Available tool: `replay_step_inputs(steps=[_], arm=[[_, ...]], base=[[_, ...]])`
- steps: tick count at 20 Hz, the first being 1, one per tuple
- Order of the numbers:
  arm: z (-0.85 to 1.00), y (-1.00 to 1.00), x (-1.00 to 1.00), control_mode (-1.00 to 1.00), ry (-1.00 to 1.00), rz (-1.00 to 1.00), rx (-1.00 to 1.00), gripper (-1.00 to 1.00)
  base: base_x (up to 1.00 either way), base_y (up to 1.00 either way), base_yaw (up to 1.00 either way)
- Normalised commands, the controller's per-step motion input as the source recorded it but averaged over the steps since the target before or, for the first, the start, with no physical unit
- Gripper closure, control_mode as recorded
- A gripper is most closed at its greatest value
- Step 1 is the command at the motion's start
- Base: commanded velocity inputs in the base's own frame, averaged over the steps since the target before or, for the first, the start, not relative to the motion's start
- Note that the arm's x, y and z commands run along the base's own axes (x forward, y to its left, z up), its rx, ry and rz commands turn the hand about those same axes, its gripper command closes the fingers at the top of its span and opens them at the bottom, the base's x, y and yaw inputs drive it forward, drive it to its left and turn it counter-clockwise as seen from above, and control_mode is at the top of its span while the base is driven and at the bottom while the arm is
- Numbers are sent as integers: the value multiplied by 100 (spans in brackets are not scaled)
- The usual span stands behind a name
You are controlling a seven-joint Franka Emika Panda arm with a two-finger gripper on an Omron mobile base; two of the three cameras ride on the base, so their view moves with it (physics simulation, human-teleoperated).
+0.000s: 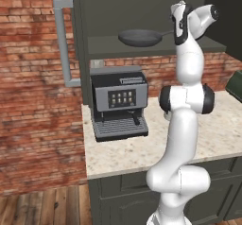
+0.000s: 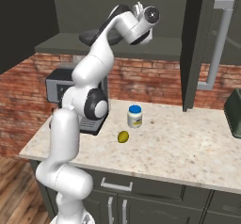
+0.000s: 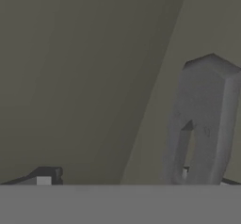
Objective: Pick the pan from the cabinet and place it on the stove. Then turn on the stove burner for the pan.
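- Where the arm's wrist rises in front of the open cabinet (image 1: 142, 11), it hides the end of the pan's handle and the end effector itself in the left base view.
- Pan (image 1: 140, 38) sits on the cabinet shelf, above the coffee machine (image 1: 118, 103).
- From the hand camera, the grey looped handle end (image 3: 204, 119) stands close ahead, right of centre, in front of the right one of the end effector's (image 3: 134, 180) widely parted tips (nothing gripped).
- Bench (image 2: 188, 148) below has open room beside a jar (image 2: 135, 116) and a small green fruit (image 2: 123, 136).
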Motion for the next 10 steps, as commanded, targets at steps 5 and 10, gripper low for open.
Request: replay_step_inputs(steps=[5, 10], arm=[[-13, 11, 12, -100, -1, 1, 0, -100], [-18, 12, 7, -100, 0, 0, 0, 100]], base=[[0, 0, 0], [0, 0, 0]])
